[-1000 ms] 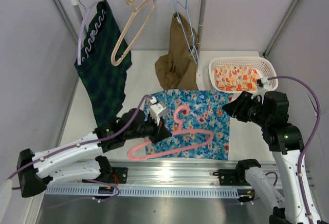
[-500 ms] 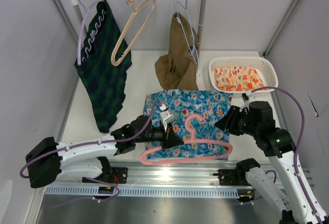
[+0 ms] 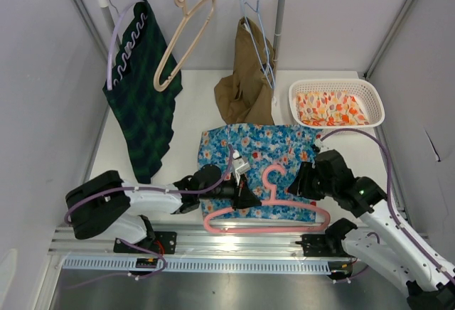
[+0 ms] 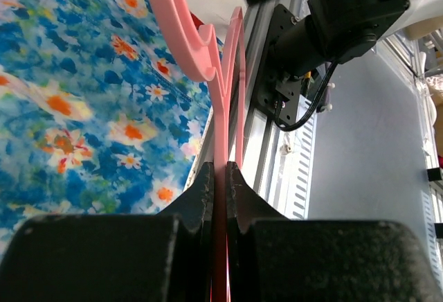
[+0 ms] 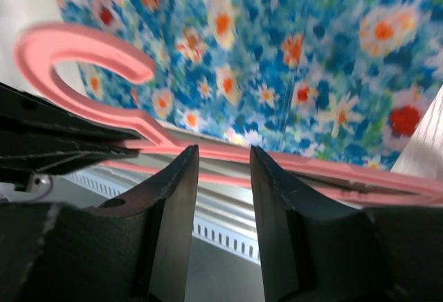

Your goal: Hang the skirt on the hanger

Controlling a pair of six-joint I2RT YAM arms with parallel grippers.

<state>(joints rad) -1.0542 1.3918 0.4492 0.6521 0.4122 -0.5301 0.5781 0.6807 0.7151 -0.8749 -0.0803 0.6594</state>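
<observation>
A blue floral skirt (image 3: 256, 155) lies flat on the white table, also filling the left wrist view (image 4: 83, 108) and the right wrist view (image 5: 311, 59). The pink hanger (image 3: 270, 214) sits over the skirt's near edge by the rail. My left gripper (image 3: 247, 198) is shut on the pink hanger (image 4: 220, 177), whose thin bar runs between its jaws. Just right of the hook, my right gripper (image 3: 302, 180) is open, its jaws (image 5: 223, 177) apart with the pink hanger (image 5: 104, 52) lying beyond the tips, not between them.
A rail at the back carries a dark green garment (image 3: 138, 82), a beige hanger (image 3: 185, 36) and a brown garment (image 3: 245, 82). A white basket (image 3: 335, 88) with orange cloth stands at the back right. The aluminium base rail (image 3: 234, 242) runs along the near edge.
My left gripper has carried the pink hanger rightwards and nearer the front edge of the skirt. The right arm has swung down and left, close to the hanger's hook.
</observation>
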